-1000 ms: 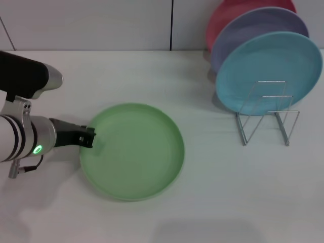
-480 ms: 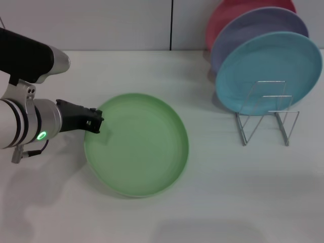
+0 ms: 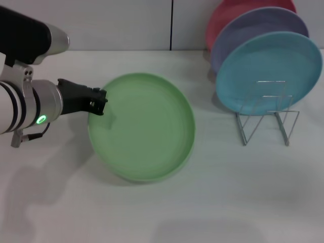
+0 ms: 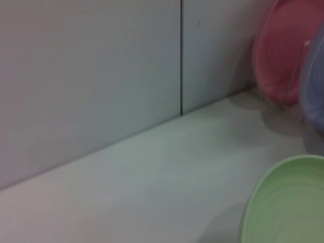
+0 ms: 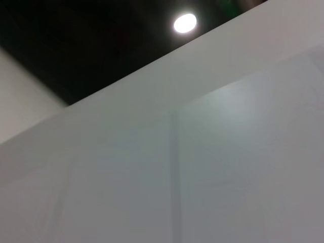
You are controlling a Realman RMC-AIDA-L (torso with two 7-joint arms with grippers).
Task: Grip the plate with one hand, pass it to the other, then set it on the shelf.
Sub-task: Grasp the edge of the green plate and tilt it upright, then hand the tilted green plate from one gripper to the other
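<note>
left hand (image 3: 99, 102) clamped on the left rim of the green plate (image 3: 144, 129); fingers closed over the edge. since half a second ago the plate has come up off the worktop (image 3: 228, 192) and drifted toward the back wall and a little to the right. its far edge looks tilted up and a shadow shows under the near edge. left wrist view catches only the plate's rim, low in a corner. judgement: pick-up is done and the lift is under way; handover comes next. right hand is not in the head view, and its wrist camera shows only wall and ceiling. wire shelf (image 3: 267, 117) stands well right of the plate, with blue plate (image 3: 268, 71), lavender plate (image 3: 253, 33) and pink plate (image 3: 228, 15) racked behind its free front loops.
</note>
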